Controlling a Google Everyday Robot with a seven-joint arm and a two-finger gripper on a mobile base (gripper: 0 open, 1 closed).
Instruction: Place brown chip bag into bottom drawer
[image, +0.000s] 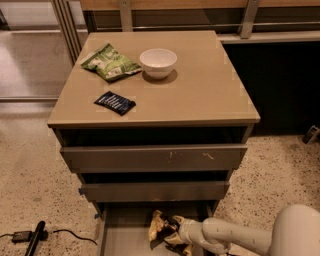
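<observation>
The brown chip bag (156, 227), crumpled with a yellow end up, sits inside the open bottom drawer (122, 235), near its middle. My gripper (170, 231) reaches into the drawer from the right on a white arm (235, 237). Its fingers are open at the bag's right side. The bag is low in the drawer, close to the grey floor. Part of the bag is hidden behind the gripper.
The two upper drawers (155, 158) (155, 191) stick out slightly above the bottom one. On the cabinet top lie a green-and-white bag (110, 62), a white bowl (158, 62) and a small black-blue packet (115, 102). A black cable and plug (30, 236) lie on the floor at left.
</observation>
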